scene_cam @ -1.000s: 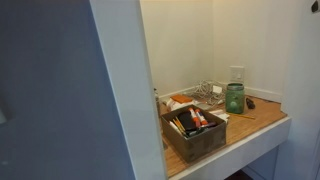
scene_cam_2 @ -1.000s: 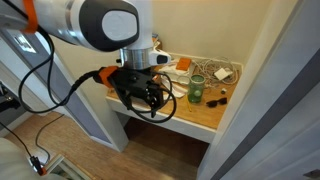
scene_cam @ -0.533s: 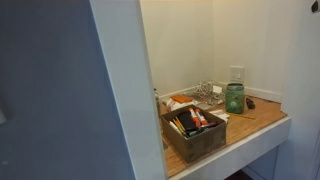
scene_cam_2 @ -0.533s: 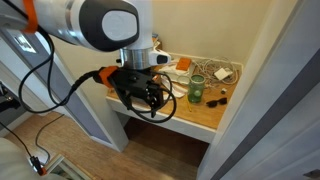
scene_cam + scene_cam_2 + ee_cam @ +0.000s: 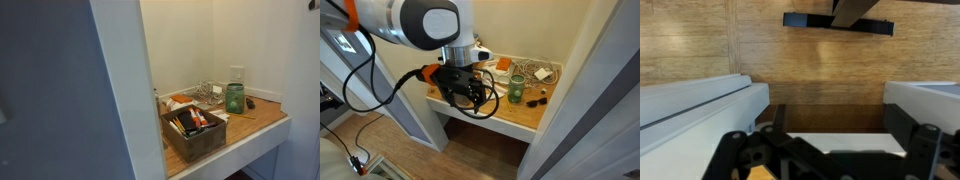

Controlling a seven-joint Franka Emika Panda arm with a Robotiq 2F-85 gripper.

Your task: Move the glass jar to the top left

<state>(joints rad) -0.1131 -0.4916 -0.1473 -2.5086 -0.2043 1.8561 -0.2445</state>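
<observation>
The glass jar is green-tinted with a paler rim. It stands upright on the wooden shelf, right of the brown box, and also shows in an exterior view. My gripper hangs at the shelf's front edge, left of the jar and well apart from it. In the wrist view my gripper is open and empty, its dark fingers spread wide over a white ledge and wood floor. The jar is out of the wrist view.
The brown box holds several items. A tangle of white cables lies behind it by the back wall, also seen in an exterior view. A small dark object lies right of the jar. Walls close the alcove on three sides.
My gripper has barely moved. The jar and the other objects have not moved.
</observation>
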